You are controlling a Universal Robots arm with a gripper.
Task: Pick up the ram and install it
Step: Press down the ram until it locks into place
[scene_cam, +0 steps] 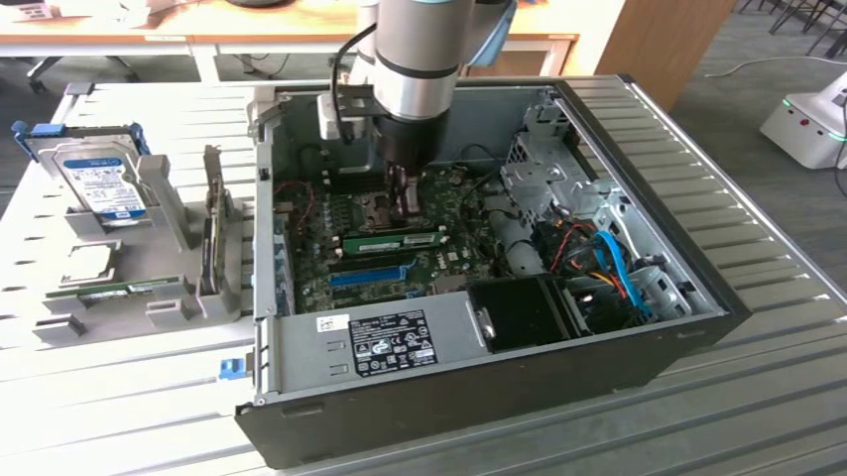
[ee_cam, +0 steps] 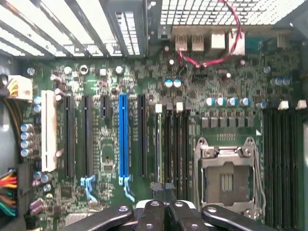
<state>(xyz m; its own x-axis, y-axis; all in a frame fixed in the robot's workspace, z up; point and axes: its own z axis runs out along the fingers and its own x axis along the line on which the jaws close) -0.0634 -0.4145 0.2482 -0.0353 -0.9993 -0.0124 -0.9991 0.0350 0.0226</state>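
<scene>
My claw (scene_cam: pixel 407 198) hangs inside the open computer case (scene_cam: pixel 688 327), fingers pressed together, their tips showing at the bottom middle of the wrist view. The ram (scene_cam: pixel 395 241), a thin green stick, lies seated on the green motherboard (ee_cam: pixel 110 159), near the blue slot (ee_cam: pixel 123 139).

Open computer case (scene_cam: pixel 569 327) lies on slatted table (scene_cam: pixel 781 248), motherboard (scene_cam: pixel 450 253) flat inside. Gripper (scene_cam: pixel 404 198) hangs inside case over motherboard, arm (scene_cam: pixel 417 59) straight above it. Ram (scene_cam: pixel 395 241) sits in a slot on motherboard, just in front of gripper. Drive cage (scene_cam: pixel 562 164) at case's exterior-view right. Holder rack (scene_cam: pixel 146 248) outside case at exterior view's left; hard drive (scene_cam: pixel 103 183) upright in it, second ram stick (scene_cam: pixel 130 290) nearer the front.
</scene>
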